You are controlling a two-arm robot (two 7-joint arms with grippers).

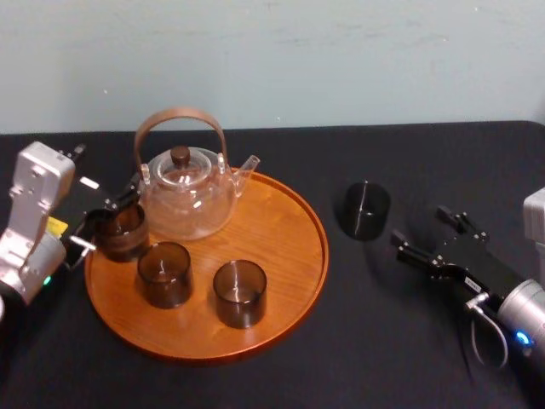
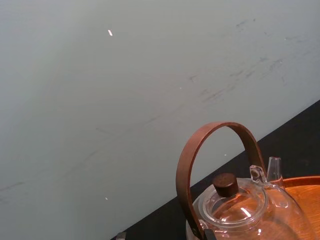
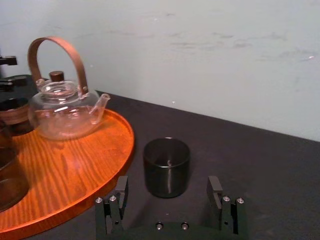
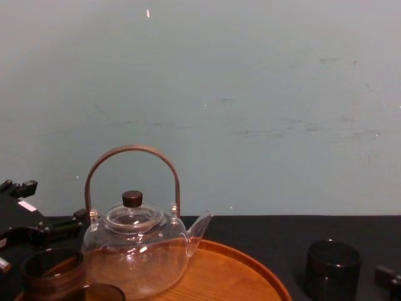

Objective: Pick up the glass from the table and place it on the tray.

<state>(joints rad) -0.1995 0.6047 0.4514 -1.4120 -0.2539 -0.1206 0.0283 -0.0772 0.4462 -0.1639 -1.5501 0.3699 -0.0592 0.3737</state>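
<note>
1. A black cloth-covered worktop runs back to a plain pale blue-green wall marked with faint scuffs.
2. The short, straight-sided tumbler of dark smoky glass stands upright on the bare worktop. It is to the right of the large round orange-brown wooden tray and apart from its rim.
3. It has no handle, and against the cloth it looks almost black.
4. The right gripper is near this tumbler, its fingers spread wide and holding nothing, with the tumbler ahead of the gap.
5. On the tray, a clear glass teapot with an arched brown handle stands at the back, with two matching brown tumblers in front.
6. A third brown tumbler is at the tray's left edge with the left gripper open close by, not gripping it.
7. A small white label on the right gripper is too small to read.
</note>
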